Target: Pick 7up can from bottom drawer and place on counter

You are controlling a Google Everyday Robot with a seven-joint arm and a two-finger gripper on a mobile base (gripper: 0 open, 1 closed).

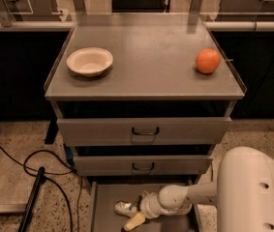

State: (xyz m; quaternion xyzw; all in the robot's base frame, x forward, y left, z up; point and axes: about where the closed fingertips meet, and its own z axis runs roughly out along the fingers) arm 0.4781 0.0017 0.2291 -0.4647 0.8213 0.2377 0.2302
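The 7up can (125, 208), small, dented and silver-white, lies on its side on the floor of the open bottom drawer (170, 224), left of middle. My gripper (136, 210) is low inside that drawer, right beside the can on its right. It is open, with one cream finger (134, 221) just below the can and the other only partly showing above it. The can does not look lifted. The counter (146, 57) is the flat grey top of the cabinet, above.
A white bowl (89, 61) sits on the counter's left and an orange (207, 61) on its right. Two upper drawers with black handles (144, 131) are shut. My white arm (252, 187) fills the lower right. Black cables (39, 178) lie on the floor at left.
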